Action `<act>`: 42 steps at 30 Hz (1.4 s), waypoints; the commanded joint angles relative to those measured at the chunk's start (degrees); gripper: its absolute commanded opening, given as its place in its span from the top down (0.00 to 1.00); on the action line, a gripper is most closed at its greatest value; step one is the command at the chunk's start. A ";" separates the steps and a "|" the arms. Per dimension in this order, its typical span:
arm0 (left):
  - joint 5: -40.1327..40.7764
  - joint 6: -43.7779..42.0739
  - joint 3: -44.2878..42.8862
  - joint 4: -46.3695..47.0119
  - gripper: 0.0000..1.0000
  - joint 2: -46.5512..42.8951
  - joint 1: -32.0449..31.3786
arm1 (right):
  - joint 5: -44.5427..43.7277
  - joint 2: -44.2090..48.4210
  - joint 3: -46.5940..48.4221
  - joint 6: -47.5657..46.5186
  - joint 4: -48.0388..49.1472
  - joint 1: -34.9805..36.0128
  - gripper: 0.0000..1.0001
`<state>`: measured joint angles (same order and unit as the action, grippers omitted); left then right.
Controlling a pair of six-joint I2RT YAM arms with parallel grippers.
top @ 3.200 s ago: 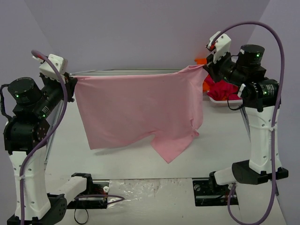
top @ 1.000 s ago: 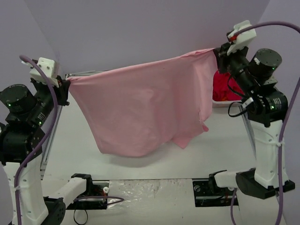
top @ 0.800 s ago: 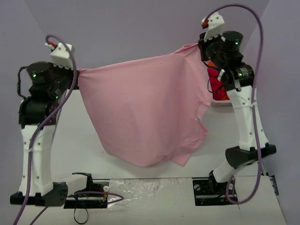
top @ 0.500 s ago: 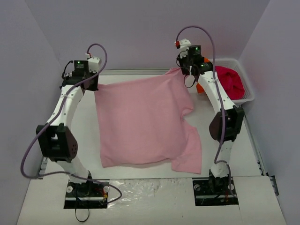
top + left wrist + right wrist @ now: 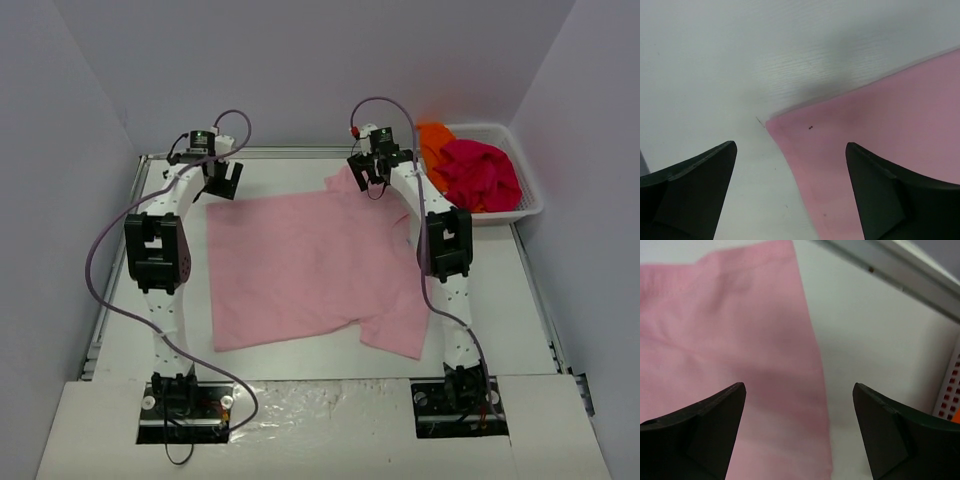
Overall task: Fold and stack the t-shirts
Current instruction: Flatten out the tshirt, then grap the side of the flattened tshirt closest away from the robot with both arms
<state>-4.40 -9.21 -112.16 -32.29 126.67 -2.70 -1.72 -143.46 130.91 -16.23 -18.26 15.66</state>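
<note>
Both my grippers stand with jaws wide apart and nothing between them: the left gripper (image 5: pixel 222 180) above the far left corner of the pink t-shirt (image 5: pixel 300 265), the right gripper (image 5: pixel 369 176) above its far right edge. It lies spread flat on the table (image 5: pixel 500 300), my right arm hiding part of its right side. The orange t-shirt (image 5: pixel 435 140) sits half hidden behind the bunched magenta t-shirt (image 5: pixel 482 172) in the basket (image 5: pixel 530 207); I cannot make out any neck label.

Left fingers (image 5: pixel 690 187) spread, right fingers (image 5: pixel 695 432) spread
</note>
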 commanded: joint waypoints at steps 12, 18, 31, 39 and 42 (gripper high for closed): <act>-1.74 -0.20 28.03 3.20 0.20 -31.12 -2.57 | 4.69 31.82 -36.24 -2.05 5.43 -0.45 0.22; -4.64 1.91 33.06 4.60 0.81 -33.24 -2.49 | 7.77 31.67 -37.05 -1.97 5.34 -0.98 0.78; -4.38 5.26 21.47 4.88 0.98 -17.35 -2.57 | 10.86 15.50 -21.59 -1.53 0.07 -0.89 1.00; -2.89 6.66 16.54 2.41 0.98 -9.17 -2.66 | 11.56 8.90 -17.98 -2.14 -0.28 -0.89 1.00; -1.84 7.62 14.96 1.01 0.98 -7.23 -2.66 | 12.09 7.58 -17.71 -2.40 -0.37 -0.90 1.00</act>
<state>-8.05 -3.60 -93.36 -29.19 120.18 -5.41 9.28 -135.72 110.80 -18.11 -17.08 14.98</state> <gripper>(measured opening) 0.027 0.001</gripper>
